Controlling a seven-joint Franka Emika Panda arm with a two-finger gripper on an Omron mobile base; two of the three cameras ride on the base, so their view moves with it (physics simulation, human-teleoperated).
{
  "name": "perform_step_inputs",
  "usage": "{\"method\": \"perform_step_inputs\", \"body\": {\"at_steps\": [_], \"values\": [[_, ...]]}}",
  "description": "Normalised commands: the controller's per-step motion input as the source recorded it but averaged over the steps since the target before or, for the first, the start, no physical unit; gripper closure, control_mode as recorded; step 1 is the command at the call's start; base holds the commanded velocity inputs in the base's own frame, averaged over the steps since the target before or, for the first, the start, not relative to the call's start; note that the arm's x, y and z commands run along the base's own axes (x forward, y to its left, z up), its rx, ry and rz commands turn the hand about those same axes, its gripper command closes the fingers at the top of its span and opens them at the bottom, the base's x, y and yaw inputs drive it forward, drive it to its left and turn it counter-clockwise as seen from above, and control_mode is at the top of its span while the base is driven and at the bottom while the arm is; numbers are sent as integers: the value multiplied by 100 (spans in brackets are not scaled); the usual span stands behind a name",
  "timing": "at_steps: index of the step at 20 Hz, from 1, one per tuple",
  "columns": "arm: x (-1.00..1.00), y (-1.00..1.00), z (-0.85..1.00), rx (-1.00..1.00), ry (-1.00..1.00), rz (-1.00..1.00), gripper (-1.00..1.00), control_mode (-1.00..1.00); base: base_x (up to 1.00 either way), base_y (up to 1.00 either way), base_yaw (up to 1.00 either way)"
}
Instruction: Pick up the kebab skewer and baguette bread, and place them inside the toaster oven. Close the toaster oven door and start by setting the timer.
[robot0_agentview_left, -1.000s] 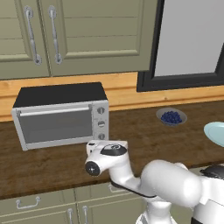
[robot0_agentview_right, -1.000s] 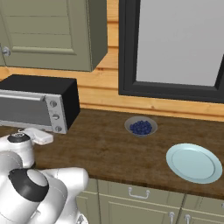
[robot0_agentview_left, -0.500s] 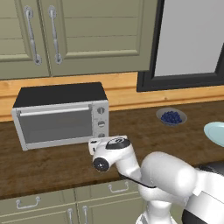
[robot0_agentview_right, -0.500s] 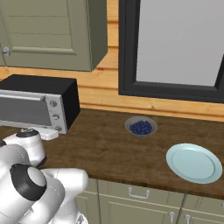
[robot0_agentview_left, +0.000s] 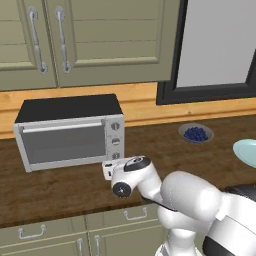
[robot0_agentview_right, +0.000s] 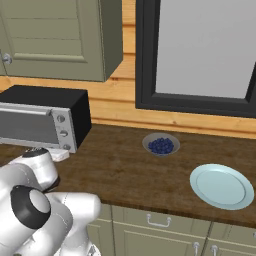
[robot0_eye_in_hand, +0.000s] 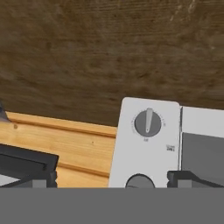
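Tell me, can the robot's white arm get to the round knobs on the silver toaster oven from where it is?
Probably yes. The gripper sits right in front of the boxy silver toaster oven, near its column of round knobs, and nothing stands between them on the brown wooden counter. Its fingers are open.

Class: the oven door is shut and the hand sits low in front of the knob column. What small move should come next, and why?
Probably ease the open gripper toward the timer knob, the lowest on the toaster oven: the door is shut. The hand view shows a knob, not the handle.
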Motion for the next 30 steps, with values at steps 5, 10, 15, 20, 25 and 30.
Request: {"method": "perform_step_inputs", "body": {"at_steps": [5,10,15,20,25,30], "values": [[3,-1,-19,0,0,0,-100,-100,0,0,0],[4,-1,-13,0,0,0,-100,-100,0,0,0],[12,0,0,0,0,0,-100,-100,0,0,0],[9,0,-1,0,0,0,-100,-100,0,0,0],[19,0,0,0,-1,0,-100,-100,0,0,0],[6,0,-1,0,-1,0,-100,-100,0,0,0]]}}
